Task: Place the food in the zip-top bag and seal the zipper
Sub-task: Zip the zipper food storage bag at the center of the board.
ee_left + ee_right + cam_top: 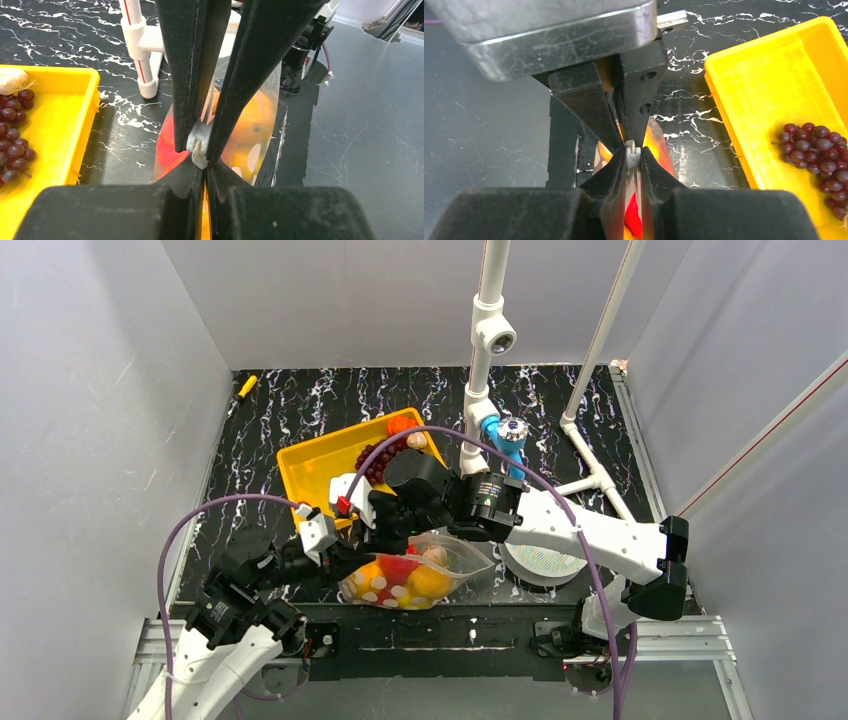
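The clear zip-top bag (458,556) lies near the table's front edge, in front of the tray. It holds red (398,568), yellow (430,585) and orange food. In the left wrist view orange food (252,125) and red food (167,150) show through the plastic. My left gripper (345,552) (204,164) is shut on the whitish zipper (199,145) at the bag's mouth. My right gripper (385,530) (632,152) faces it from the other side and is shut on the same zipper (631,149), tips almost touching. More food, purple grapes (375,460), stays in the tray.
The yellow tray (310,465) (769,90) stands behind the bag, holding the grapes (816,150) (12,145), an orange piece (400,425) and a pale piece (417,440). A white pipe frame (480,390) and a blue fitting (492,430) rise at the back. A white spool disc (540,562) lies to the right.
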Controlling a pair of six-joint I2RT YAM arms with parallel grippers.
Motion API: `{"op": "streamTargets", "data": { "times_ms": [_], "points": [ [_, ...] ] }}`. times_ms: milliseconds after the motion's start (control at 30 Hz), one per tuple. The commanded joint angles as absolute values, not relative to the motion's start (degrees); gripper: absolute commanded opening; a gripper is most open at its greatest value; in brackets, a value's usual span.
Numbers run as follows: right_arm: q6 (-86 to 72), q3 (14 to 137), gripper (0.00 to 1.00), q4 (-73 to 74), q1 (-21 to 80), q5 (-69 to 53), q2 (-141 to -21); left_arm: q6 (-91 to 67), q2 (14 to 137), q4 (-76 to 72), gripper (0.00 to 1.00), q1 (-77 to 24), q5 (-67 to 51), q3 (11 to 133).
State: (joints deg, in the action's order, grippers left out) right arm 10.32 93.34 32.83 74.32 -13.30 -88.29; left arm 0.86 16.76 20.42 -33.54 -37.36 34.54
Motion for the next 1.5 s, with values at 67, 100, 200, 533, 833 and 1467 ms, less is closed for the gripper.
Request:
{"op": "streamTargets", "data": {
  "times_ms": [67, 100, 200, 533, 833, 1467],
  "points": [
    [11.4, 93.2, 0.01, 30.7, 74.6, -11.1, -86.3, 1.9, 14.9, 20.0, 0.0, -33.6, -34.9, 34.6],
    [11.5, 92.5, 0.01, 30.8, 74.4, -11.0, -85.6, 2.2, 14.5, 20.3, 0.0, -33.5, -33.9, 34.6],
    [11.4, 89.2, 0.01, 30.3, 73.3, -12.6, -82.3, 2.8, 12.4, 20.9, 0.0, -33.5, -30.9, 34.3],
    [8.6, 87.5, 0.01, 30.4, 71.9, -16.7, -80.3, 1.1, 12.9, 18.4, 0.0, -33.6, -35.4, 33.7],
    [7.4, 92.0, 0.01, 29.3, 71.9, -18.7, -84.7, -5.8, 21.5, 14.1, 0.45, -33.5, -43.2, 36.8],
    [8.3, 92.4, 0.01, 33.3, 71.8, -18.1, -83.5, -2.0, 16.7, 19.0, 0.21, -33.5, -40.7, 36.2]
  ]
}}
